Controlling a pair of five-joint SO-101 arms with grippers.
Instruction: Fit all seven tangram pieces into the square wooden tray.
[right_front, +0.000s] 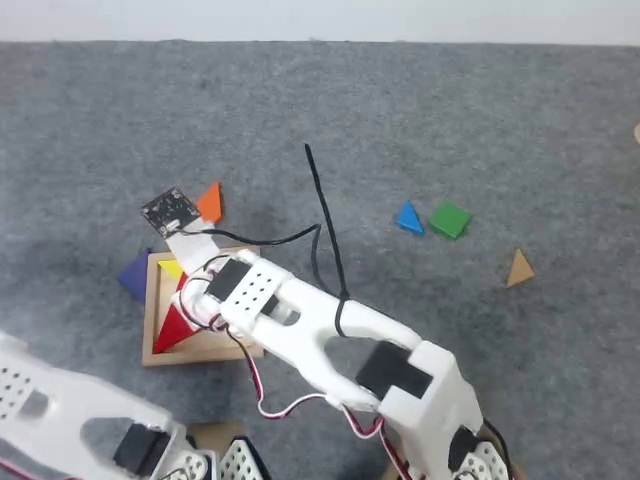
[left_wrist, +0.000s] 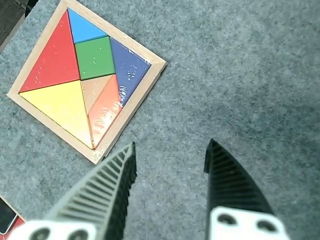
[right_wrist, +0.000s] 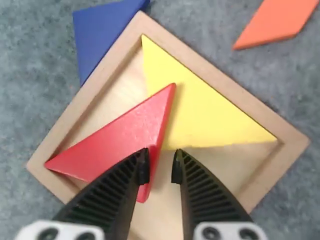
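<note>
As right gripper (right_wrist: 159, 167) touches red triangle (right_wrist: 121, 145), tray (right_wrist: 240, 101)

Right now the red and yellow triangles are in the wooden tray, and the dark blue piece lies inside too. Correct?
No: the dark blue piece lies outside the tray, beside its rim, as the right wrist view shows. The red triangle and yellow triangle are inside.

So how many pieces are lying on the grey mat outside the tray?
5: dark blue triangle left of the tray, orange triangle beyond it, then blue triangle, green square and tan triangle off to the right. The arm may hide more.
</note>
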